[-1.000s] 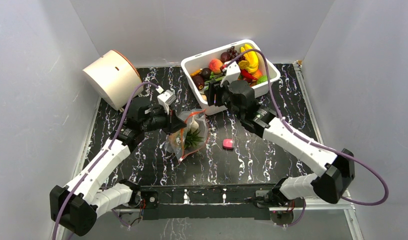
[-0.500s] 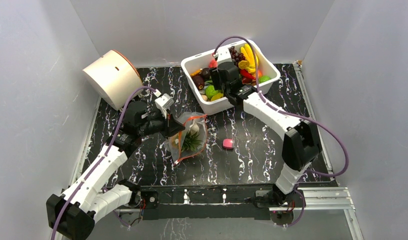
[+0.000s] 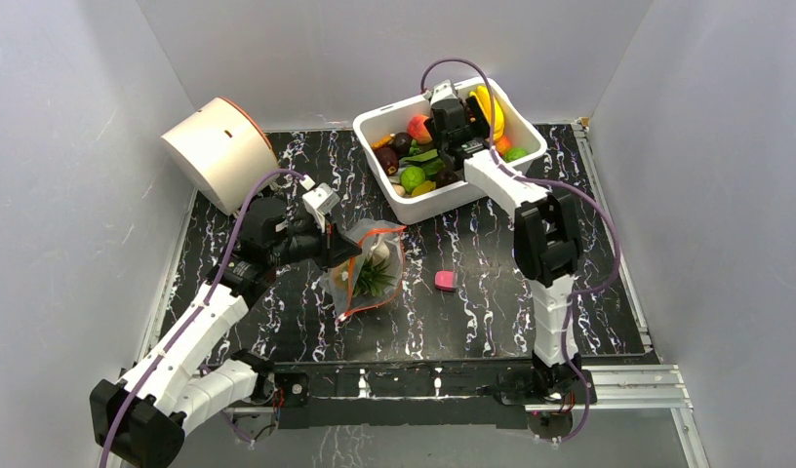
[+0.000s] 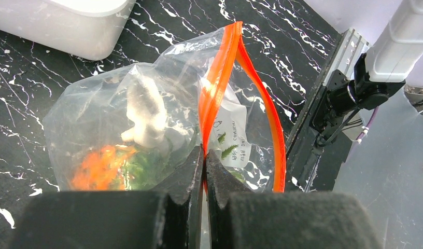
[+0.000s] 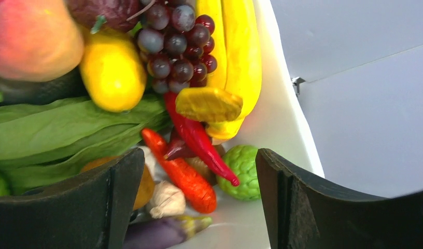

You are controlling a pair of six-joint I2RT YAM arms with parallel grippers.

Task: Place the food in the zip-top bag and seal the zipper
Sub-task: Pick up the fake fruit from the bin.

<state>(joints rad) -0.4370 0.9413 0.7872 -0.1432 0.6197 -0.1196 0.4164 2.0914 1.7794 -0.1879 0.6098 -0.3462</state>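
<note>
1. Broadly, the black marbled worktop (image 3: 492,292) carries everything.
2. A white bin (image 3: 428,203) sits at its one o'clock, heaped with food (image 3: 418,127), including a banana bunch (image 5: 240,57) and a yellow fruit (image 5: 112,70).
3. The zip-top bag (image 4: 121,104) lies mid-worktop, at seven o'clock from the bin. Its mouth gapes and the pineapple (image 4: 98,166) is inside.
4. The right hand (image 5: 196,171) hovers over the bin, released and grasping nothing.
5. The left hand (image 4: 205,153) is clenched on the zipper (image 4: 220,67), at the bag's nine o'clock.
6. A pink block (image 3: 444,281) lies apart, at the bag's three o'clock.

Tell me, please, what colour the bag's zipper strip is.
Red-orange; the left wrist view shows the zipper best.
</note>
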